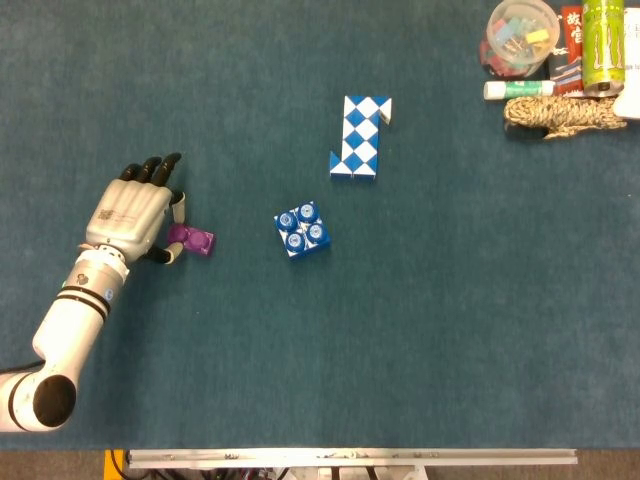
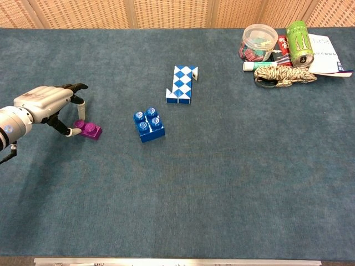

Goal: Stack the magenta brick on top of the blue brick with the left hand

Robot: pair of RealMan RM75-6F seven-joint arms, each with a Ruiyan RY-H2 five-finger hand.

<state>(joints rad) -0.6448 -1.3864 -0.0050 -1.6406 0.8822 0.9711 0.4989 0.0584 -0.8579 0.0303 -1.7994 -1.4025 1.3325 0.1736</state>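
The magenta brick (image 1: 192, 241) (image 2: 90, 130) lies flat on the blue cloth at the left. My left hand (image 1: 135, 211) (image 2: 47, 103) hovers just left of it, palm down. Its fingers are spread over the brick's left end and its thumb tip touches the near left corner. The brick still rests on the cloth, and I see no closed grip on it. The blue brick (image 1: 302, 229) (image 2: 148, 124), with round studs on top, stands free a short way to the right of the magenta one. My right hand shows in neither view.
A blue-and-white folding snake puzzle (image 1: 360, 137) (image 2: 181, 84) lies beyond the blue brick. At the far right corner stand a clear tub of clips (image 2: 258, 42), a green can (image 2: 299, 36), a glue stick (image 2: 259, 66), a coil of rope (image 2: 284, 75) and papers.
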